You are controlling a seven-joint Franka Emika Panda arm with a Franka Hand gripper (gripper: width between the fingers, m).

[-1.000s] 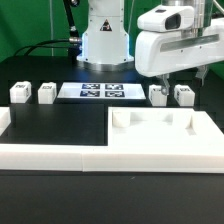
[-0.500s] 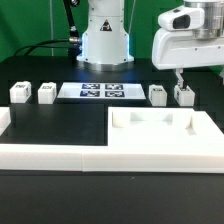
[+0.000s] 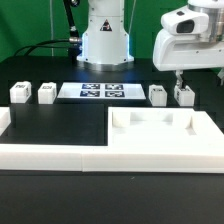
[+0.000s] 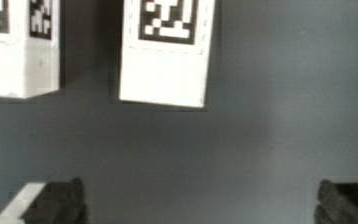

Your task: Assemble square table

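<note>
Your black table [image 3: 60, 120] holds the tray-like top [image 3: 150, 116] near the front, toward the exterior view's right. The gripper [image 4: 202, 205] hangs wide open and empty above bare table beside two leg blocks [image 4: 167, 50], both cropped by the wrist view's edge.

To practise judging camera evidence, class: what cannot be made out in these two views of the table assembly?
- Exterior view: tag patterns on the four small white plastic leg blocks are too small to read.
- Exterior view: the white square tray-like table top has part of its floor hidden by its near rim.
- Wrist view: two leg blocks are cut off by the picture's edge; the open gripper shows only its fingertips.
</note>
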